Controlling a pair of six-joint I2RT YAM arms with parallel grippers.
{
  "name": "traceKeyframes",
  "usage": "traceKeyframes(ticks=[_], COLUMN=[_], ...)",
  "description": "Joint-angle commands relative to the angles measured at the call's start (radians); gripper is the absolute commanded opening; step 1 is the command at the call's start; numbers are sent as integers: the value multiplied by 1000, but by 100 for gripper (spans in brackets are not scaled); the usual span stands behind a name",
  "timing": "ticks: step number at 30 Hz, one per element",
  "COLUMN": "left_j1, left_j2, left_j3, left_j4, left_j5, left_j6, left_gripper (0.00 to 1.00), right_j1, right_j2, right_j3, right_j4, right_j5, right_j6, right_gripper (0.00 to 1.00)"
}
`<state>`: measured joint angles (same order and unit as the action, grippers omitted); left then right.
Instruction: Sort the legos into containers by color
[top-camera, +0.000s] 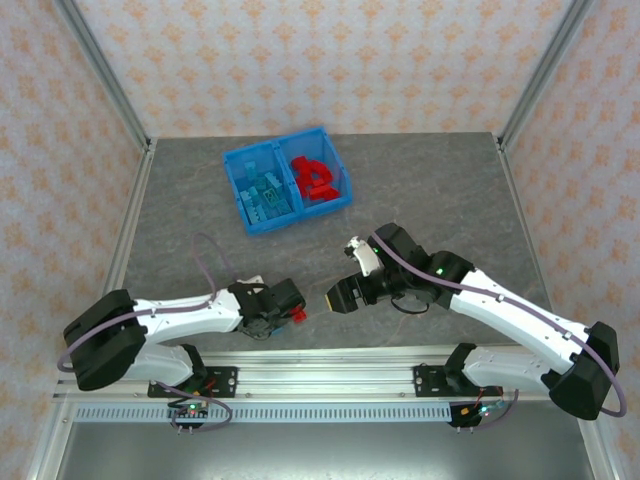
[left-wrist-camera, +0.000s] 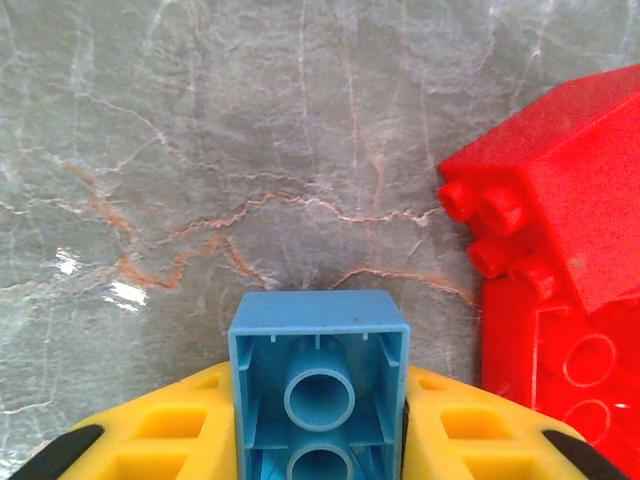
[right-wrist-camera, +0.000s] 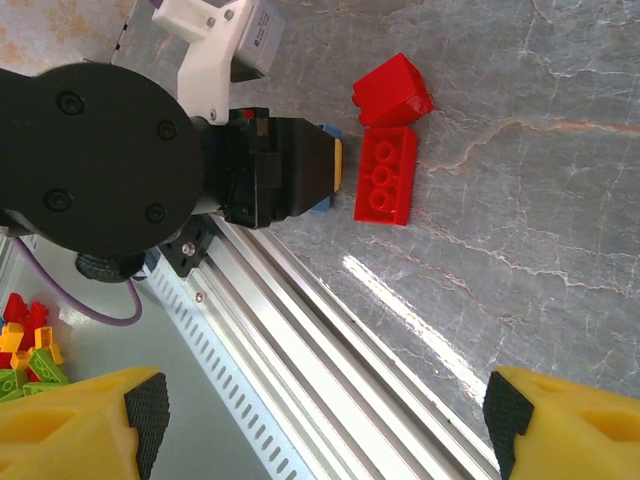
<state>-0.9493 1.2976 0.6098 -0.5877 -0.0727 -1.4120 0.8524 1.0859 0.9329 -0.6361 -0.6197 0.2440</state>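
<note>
**A:** Which step are we on?

**B:** Pick-up, I'd say. The left end effector (left-wrist-camera: 320, 425) is clenched on a light-blue brick (left-wrist-camera: 320, 340), hollow side facing the wrist cam. The brick sits low over the surface (left-wrist-camera: 250, 150) near the front edge, well apart from the bin (top-camera: 300, 216).

**A:** Next move?

**B:** Prob. lift straight up, then carry it fwd to the bin's left half (top-camera: 238, 192), where the other blue bricks lie. Reds are in the right half. It should let go past the rim and clear of the divider (top-camera: 289, 178).

**A:** Anything in the way?

**B:** Two red bricks just to its right, touching each other: a chunky one (left-wrist-camera: 570, 180) and a flat one (left-wrist-camera: 560, 370). Any sideways drift could knock them, so go up first. The right end effector (right-wrist-camera: 320, 415) is released, fingers wide w/ nothing between, hanging near those reds on the opp. side. Looks like it's off the route to the bin. Those reds are left to sort.
</note>
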Motion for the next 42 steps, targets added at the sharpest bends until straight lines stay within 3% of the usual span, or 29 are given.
traceKeyframes(ticks=[1, 4, 11, 18, 24, 33, 38, 42], left_j1=[-4, 21, 271, 467, 592, 665, 680, 680], left_j2=[-93, -153, -108, 255, 572, 889, 912, 851], left_j3=[59, 130, 395, 831, 1134, 1391, 1430, 1408], left_j4=[-110, -173, -163, -180, -208, -183, -195, -221], left_j5=[-120, -187, -240, -249, -258, -154, -126, -106], left_j6=[22, 66, 337, 574, 625, 688, 665, 667], left_gripper=[32, 32, 32, 33, 34, 39, 61, 61], right_j1=[4, 6, 7, 6, 7, 7, 6, 7], right_j2=[-6, -9, -60, -90, -129, -132, -125, -123], right_j3=[6, 17, 10, 2, -14, -20, -19, -26], right_j4=[4, 14, 70, 52, 38, 21, 18, 26], right_j5=[-26, -42, 58, 109, 141, 171, 164, 165], right_j6=[8, 8, 41, 61, 73, 63, 61, 62], right_gripper=[83, 83, 84, 84, 84, 84, 84, 84])
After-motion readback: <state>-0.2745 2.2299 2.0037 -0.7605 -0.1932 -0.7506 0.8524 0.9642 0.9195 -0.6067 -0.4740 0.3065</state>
